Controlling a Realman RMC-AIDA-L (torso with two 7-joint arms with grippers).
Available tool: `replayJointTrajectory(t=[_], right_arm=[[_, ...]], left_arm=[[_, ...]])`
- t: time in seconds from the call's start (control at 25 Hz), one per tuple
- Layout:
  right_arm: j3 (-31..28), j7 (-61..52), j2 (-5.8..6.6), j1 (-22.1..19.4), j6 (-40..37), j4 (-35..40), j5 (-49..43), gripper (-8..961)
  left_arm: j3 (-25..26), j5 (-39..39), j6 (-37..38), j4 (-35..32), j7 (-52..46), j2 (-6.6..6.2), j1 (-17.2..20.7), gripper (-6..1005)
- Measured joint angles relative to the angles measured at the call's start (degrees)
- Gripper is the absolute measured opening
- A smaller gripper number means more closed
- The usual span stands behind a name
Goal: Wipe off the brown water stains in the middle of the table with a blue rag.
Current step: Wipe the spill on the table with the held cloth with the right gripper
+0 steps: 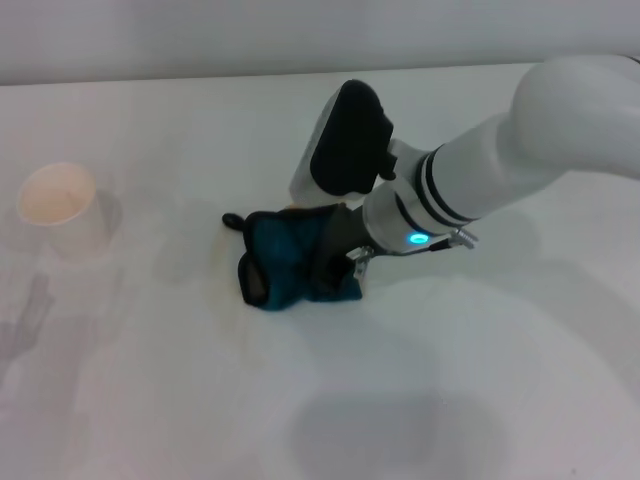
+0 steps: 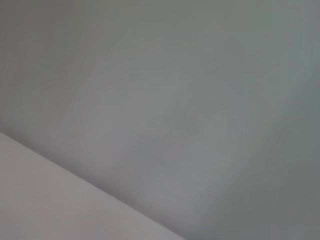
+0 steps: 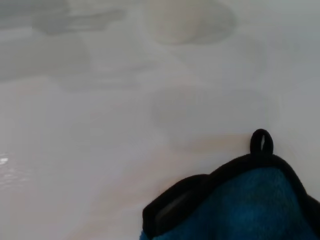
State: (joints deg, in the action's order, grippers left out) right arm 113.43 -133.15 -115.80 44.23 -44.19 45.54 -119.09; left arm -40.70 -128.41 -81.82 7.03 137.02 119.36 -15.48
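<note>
Where faint stains (image 3: 200, 145) linger, white table (image 1: 480, 400) gleams.

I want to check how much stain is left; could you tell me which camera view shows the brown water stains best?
The right wrist view: faint tan streaks of the brown water stains show on the table just beyond the blue rag. In the head view the rag and right arm mostly cover them. The left wrist view shows none.
</note>
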Motion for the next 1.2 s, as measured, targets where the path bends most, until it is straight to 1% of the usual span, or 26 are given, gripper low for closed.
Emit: replayJointTrajectory(t=[0.16, 0.56, 0.88, 1.04, 1.12, 1.2], right_arm=[[-2.5, 0.0, 0.06, 0.6, 1.3, -2.2, -2.3, 50], [-12.1, 0.0, 0.22, 0.7, 1.9, -5.7, -7.5, 51], [-17.5, 0.0, 0.51, 0.3, 1.0, -8.0, -8.3, 51], [-17.2, 0.0, -0.01, 0.5, 0.1, -7.9, -8.3, 51], [-15.4, 0.0, -0.28, 0.6, -0.4, -7.3, -7.3, 51], [-12.2, 0.0, -0.35, 0.8, -0.6, -6.1, -4.9, 51]], left_arm=[[0.0, 0.0, 0.0, 0.0, 0.0, 0.0, -0.1, 882], [0.0, -0.7, 0.0, 0.0, 0.0, 0.0, -0.3, 880], [0.0, -0.7, 0.0, 0.0, 0.0, 0.0, -0.3, 880], [0.0, -0.7, 0.0, 0.0, 0.0, 0.0, -0.3, 880], [0.0, -0.7, 0.0, 0.0, 0.0, 0.0, -0.3, 880], [0.0, -0.7, 0.0, 0.0, 0.0, 0.0, -0.3, 880]])
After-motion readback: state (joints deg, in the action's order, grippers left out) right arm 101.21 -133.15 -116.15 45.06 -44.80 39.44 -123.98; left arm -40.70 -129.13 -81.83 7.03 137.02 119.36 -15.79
